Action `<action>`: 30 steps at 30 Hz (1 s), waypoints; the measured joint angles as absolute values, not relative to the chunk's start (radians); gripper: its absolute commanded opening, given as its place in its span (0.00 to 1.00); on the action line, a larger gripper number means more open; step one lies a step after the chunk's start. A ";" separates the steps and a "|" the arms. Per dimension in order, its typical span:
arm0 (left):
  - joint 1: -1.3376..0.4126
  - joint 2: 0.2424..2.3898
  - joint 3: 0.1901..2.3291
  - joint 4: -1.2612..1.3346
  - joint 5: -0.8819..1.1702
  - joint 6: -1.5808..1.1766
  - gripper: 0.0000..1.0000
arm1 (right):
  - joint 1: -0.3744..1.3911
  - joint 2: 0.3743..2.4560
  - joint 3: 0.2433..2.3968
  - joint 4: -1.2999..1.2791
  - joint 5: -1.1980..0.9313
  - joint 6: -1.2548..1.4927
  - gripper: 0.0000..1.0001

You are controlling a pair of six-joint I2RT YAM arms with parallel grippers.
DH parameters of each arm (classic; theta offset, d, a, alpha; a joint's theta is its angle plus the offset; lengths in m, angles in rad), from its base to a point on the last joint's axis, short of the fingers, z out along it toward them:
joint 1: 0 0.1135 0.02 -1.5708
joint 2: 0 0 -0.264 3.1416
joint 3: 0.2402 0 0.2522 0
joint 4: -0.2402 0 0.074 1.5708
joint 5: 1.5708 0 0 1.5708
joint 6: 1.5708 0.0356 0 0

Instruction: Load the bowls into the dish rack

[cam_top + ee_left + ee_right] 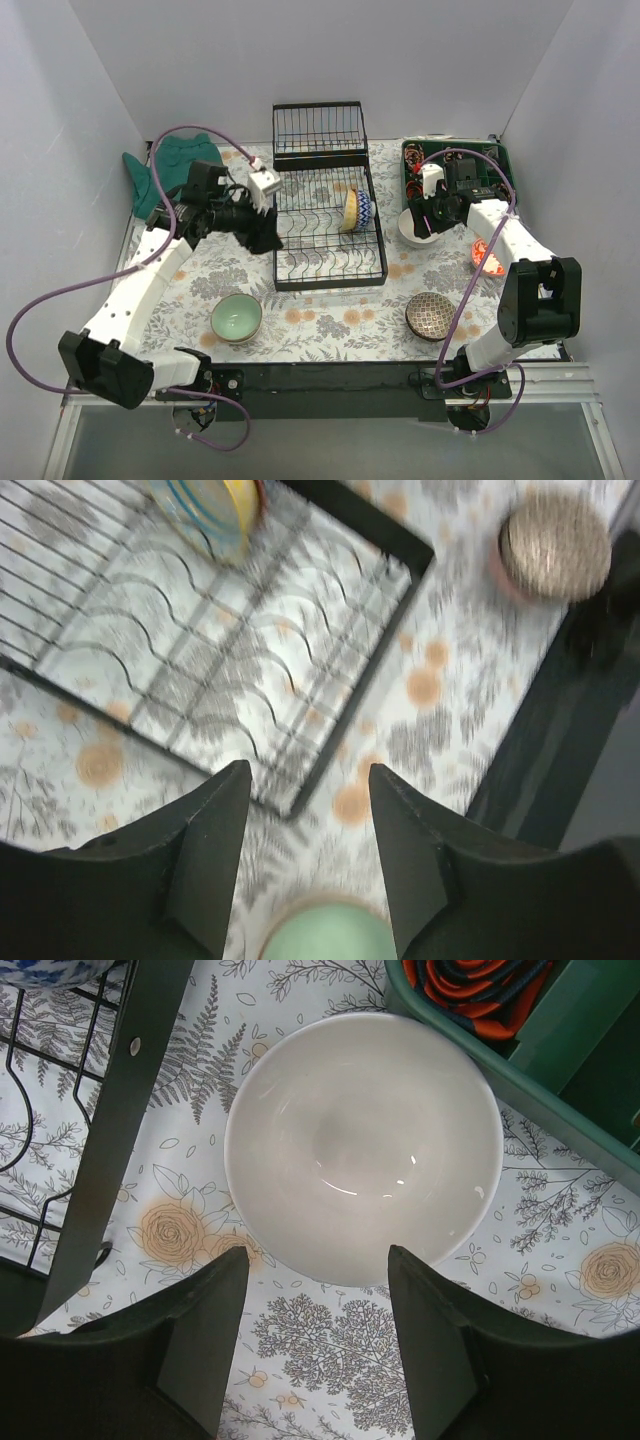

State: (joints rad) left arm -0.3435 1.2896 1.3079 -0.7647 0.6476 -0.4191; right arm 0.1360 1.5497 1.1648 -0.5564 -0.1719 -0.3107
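The black wire dish rack (328, 225) stands mid-table with its grid panel raised at the back. A yellow and blue-patterned bowl (356, 210) stands on edge in it and shows in the left wrist view (215, 510). A pale green bowl (236, 318) and a dark brown patterned bowl (432, 315) sit near the front. A white bowl (363, 1145) sits right of the rack. A red-orange bowl (487, 255) lies partly hidden under the right arm. My left gripper (305, 810) is open above the rack's front left corner. My right gripper (318, 1295) is open just above the white bowl's near rim.
A green compartment tray (490, 165) with cables stands at the back right, close to the white bowl. A green cloth (170, 160) lies at the back left. The black table edge (560, 720) runs along the front.
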 measured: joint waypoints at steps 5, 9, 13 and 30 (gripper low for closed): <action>-0.343 1.210 1.234 -1.119 0.667 -0.138 0.53 | 0.136 1.550 1.165 -0.549 -0.187 -0.311 0.66; -0.363 1.213 1.120 -1.248 0.632 -0.046 0.52 | 0.136 1.550 1.164 -0.548 -0.192 -0.312 0.66; -0.487 1.182 1.005 -1.298 0.566 -0.017 0.53 | 0.136 1.546 1.154 -0.539 -0.197 -0.316 0.66; -0.625 1.143 0.830 -1.196 0.295 -0.119 0.20 | 0.138 1.393 0.997 -0.521 -0.204 -0.322 0.66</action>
